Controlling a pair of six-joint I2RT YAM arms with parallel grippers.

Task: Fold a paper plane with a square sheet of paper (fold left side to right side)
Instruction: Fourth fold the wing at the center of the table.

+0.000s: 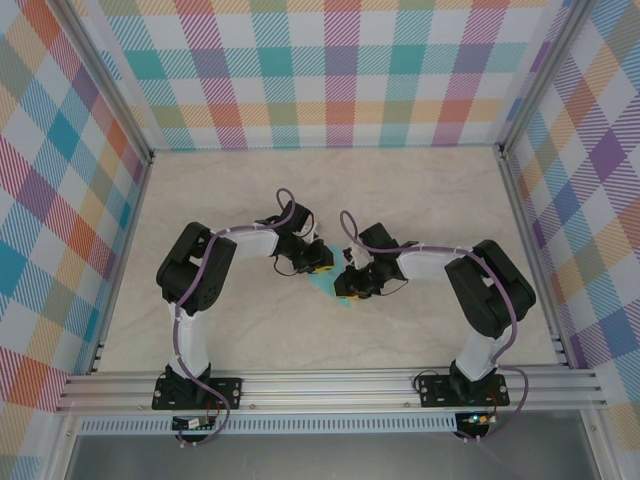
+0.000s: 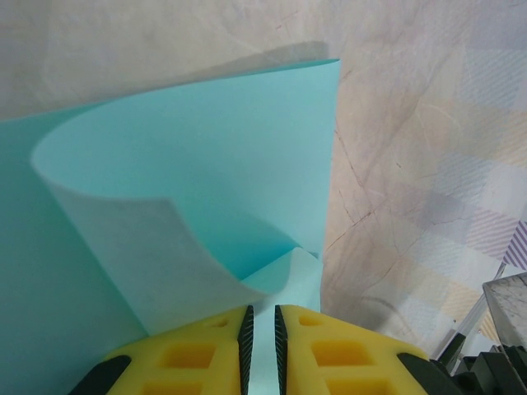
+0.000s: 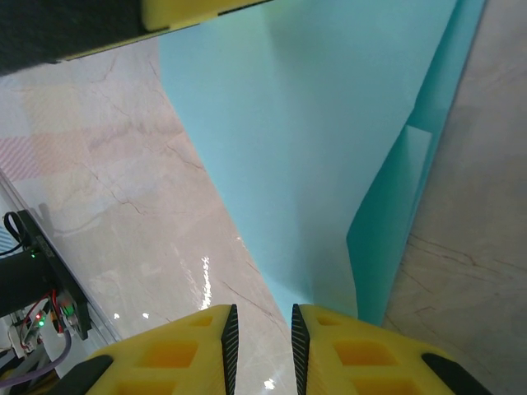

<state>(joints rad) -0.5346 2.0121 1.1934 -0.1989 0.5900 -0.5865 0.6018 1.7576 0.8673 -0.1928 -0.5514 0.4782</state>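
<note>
Left fingers (image 2: pixel 198 350) slightly apart at the paper's curled edge; right fingers (image 3: pixel 165 362) nearly together beside the paper, grip unclear. Best: match edges squarely before creasing.

Bright, even light; the sheet (image 2: pixel 206 164) throws a soft shadow beyond the left hand (image 2: pixel 263 337), and glare spots dot the counter (image 3: pixel 123 206) ahead of the right hand (image 3: pixel 261 337).
</note>
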